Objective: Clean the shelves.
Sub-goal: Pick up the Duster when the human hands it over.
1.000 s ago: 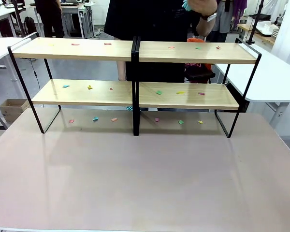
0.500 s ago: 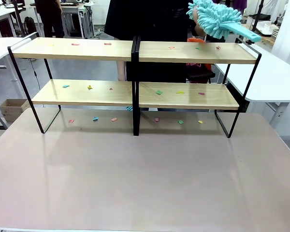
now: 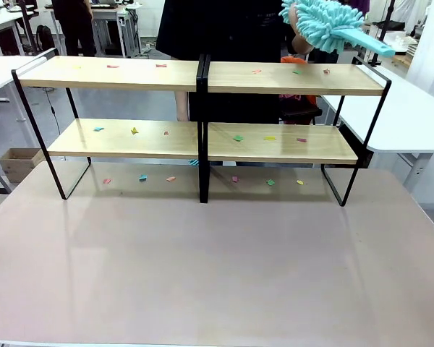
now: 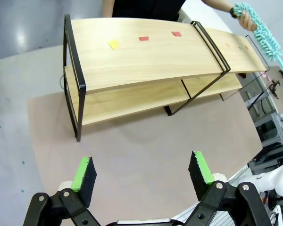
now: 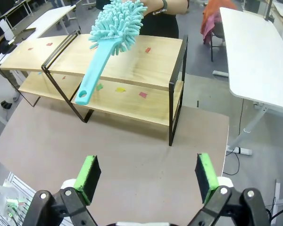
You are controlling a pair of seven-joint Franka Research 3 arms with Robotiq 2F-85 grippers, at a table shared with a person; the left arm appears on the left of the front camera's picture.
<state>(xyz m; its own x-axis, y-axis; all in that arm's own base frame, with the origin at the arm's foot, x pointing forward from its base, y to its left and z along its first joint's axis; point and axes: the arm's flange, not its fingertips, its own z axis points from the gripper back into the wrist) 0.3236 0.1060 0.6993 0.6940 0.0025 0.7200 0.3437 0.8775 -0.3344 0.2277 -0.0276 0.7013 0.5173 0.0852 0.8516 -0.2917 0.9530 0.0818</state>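
Your shelves point(image 3: 130, 73) are standing across the far half of the beige table point(image 3: 217, 275), two joined racks side by side, each carrying an upper and a lower light-wood board in a black frame. Small coloured paper scraps point(image 3: 238, 137) are lying scattered over all four boards and on the tabletop beneath the lower ones. At the far side, the person's hand point(image 4: 245, 20) is grasping a fluffy teal duster point(image 3: 325, 25) at its head end and holding it in the air above the right end of the top board, with the flat handle pointing out toward the robot's right. Your left gripper point(image 4: 142, 162) is hovering above the table on the near side of the racks, its jaws spread wide and holding nothing. Your right gripper point(image 5: 147, 165) is hanging likewise over the tabletop, jaws parted and empty, facing the racks' right end.
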